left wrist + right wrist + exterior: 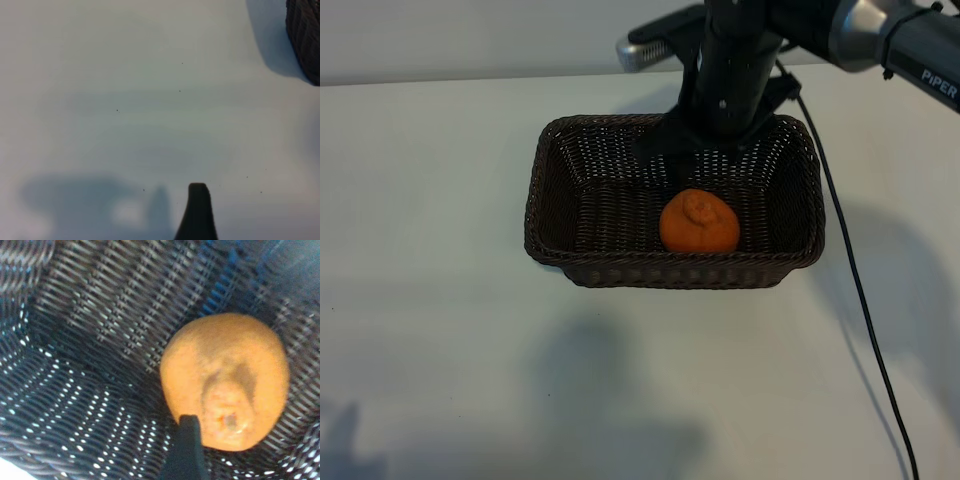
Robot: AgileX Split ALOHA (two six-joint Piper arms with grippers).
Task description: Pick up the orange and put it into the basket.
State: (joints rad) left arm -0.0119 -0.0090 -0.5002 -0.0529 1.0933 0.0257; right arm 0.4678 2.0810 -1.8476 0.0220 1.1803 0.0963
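The orange (699, 222) lies on the floor of the dark brown wicker basket (548, 215), right of its middle, with the knobbly stem end facing up. My right gripper (705, 150) hangs over the basket's far side, just above and behind the fruit. In the right wrist view the orange (225, 380) rests loose on the weave, and one dark fingertip (188, 422) stands at its edge; the other finger is out of frame, so the jaws stand wide and hold nothing. Of my left gripper, out of the exterior view, a single fingertip (198, 192) shows over bare table.
The basket stands on a white table (430, 300). A black cable (865, 300) runs down the table from the right arm, right of the basket. A corner of the basket (305, 35) shows in the left wrist view.
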